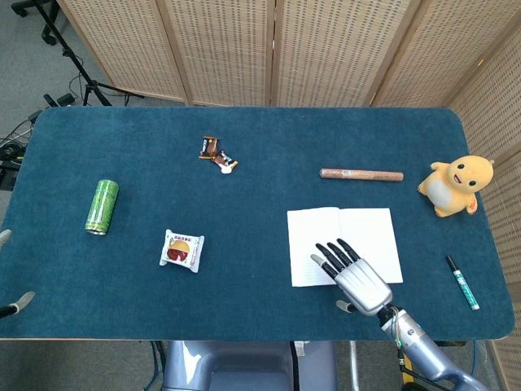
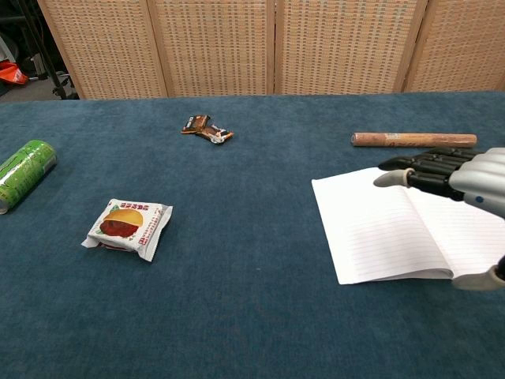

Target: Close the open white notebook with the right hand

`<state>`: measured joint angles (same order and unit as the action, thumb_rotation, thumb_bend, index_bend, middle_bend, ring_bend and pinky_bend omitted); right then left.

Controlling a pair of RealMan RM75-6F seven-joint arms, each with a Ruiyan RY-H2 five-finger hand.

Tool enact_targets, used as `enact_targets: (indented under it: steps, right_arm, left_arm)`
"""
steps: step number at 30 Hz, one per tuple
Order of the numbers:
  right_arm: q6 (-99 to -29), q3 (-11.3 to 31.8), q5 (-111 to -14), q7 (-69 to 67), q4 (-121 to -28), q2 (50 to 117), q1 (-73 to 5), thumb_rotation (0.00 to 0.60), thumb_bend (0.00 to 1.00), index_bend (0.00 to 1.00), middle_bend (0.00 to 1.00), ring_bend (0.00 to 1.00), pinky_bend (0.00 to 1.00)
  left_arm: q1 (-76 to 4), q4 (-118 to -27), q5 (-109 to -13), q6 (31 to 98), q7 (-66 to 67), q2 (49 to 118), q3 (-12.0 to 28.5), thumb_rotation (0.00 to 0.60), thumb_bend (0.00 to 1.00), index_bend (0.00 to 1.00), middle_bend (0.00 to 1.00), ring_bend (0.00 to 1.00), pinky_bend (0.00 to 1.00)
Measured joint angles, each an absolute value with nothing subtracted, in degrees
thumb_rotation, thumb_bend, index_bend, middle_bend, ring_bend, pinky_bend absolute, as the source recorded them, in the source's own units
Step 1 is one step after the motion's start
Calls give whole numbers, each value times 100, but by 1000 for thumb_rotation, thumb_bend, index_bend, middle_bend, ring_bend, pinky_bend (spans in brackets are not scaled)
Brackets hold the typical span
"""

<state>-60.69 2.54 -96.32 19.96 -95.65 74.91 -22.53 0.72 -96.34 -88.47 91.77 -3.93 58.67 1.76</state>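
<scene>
Beyond chest view, plush toy (image 1: 454, 185), marker (image 1: 461, 282)

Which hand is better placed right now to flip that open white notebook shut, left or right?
Right. The right hand is open, fingers spread, over the white notebook near its middle fold. Of the left hand only fingertips show at the table's far left edge, well away from it.
</scene>
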Motion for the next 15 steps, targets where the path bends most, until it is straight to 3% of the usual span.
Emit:
enact_targets:
  steps: [15]
  right_arm:
    - [-5848,459,-8921,3425,-8889,8507,-2501,600,0,0,0,0,0]
  left_arm:
    - [72,-9632,-8800,9153,-460,5841,187,600,0,0,0,0,0]
